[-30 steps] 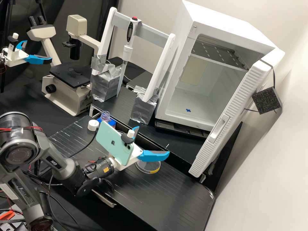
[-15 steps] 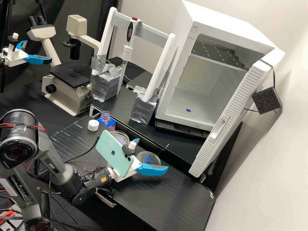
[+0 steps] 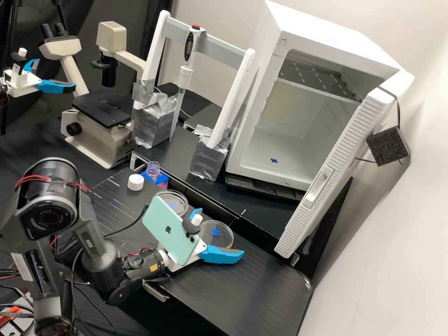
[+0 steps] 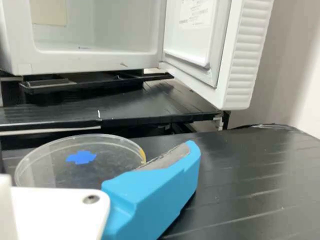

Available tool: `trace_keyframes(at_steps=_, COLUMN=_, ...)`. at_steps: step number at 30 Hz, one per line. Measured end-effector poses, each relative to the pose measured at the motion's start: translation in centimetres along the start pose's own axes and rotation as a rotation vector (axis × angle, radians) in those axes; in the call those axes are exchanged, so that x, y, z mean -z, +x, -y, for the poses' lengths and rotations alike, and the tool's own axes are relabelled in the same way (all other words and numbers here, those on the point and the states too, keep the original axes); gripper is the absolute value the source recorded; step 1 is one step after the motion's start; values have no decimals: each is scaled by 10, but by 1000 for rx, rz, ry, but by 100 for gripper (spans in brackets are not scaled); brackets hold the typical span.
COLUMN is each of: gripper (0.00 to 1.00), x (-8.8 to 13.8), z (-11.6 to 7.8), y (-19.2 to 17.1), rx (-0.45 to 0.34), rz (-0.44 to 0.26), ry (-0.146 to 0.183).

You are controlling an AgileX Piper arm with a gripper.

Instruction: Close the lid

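Note:
My gripper (image 3: 221, 233) stands open beside a clear round dish (image 3: 217, 232) that has a blue mark and a yellow patch at its edge. One blue finger lies on the dish's near side, the other by its far left. A second clear dish (image 3: 171, 203), also blue-marked, is partly behind the phone. In the wrist view, one finger of the gripper (image 4: 155, 192) overlaps the rim of the yellow-edged dish (image 4: 82, 155). I cannot tell whether this dish has its lid on. A white cap (image 3: 136, 182) sits beside an uncapped bottle (image 3: 154, 173) in a blue holder.
A green phone (image 3: 169, 230) is mounted on the gripper. Behind the bench (image 3: 261, 289) stands a white cabinet with its door (image 3: 326, 172) swung open. A pipette stand (image 3: 208, 158) and a microscope (image 3: 95, 133) are further back. A cable runs over the bench left of the phone.
My gripper has moved nearer the bench's front edge, uncovering much of both dishes. The arm's upper joint has shifted right. The dishes, bottle and cap have stayed put.

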Motion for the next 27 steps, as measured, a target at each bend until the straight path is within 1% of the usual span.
trace_keyframes(at_steps=3, gripper=100, x=0, z=0, y=0, rx=-1, rz=-7, ry=2)
trace_keyframes(at_steps=4, gripper=0, x=0, z=0, y=0, rx=-2, rz=-8, ry=2)
trace_keyframes(at_steps=18, gripper=0, x=-1, z=1, y=1, rx=-2, rz=-10, ry=6)
trace_keyframes(at_steps=21, gripper=0, x=0, z=1, y=2, rx=-3, rz=-11, ry=2)
trace_keyframes(at_steps=23, gripper=0, x=0, z=1, y=2, rx=-3, rz=-11, ry=-7)
trace_keyframes(at_steps=27, gripper=0, x=1, z=2, y=2, rx=-6, rz=-11, ry=-9)
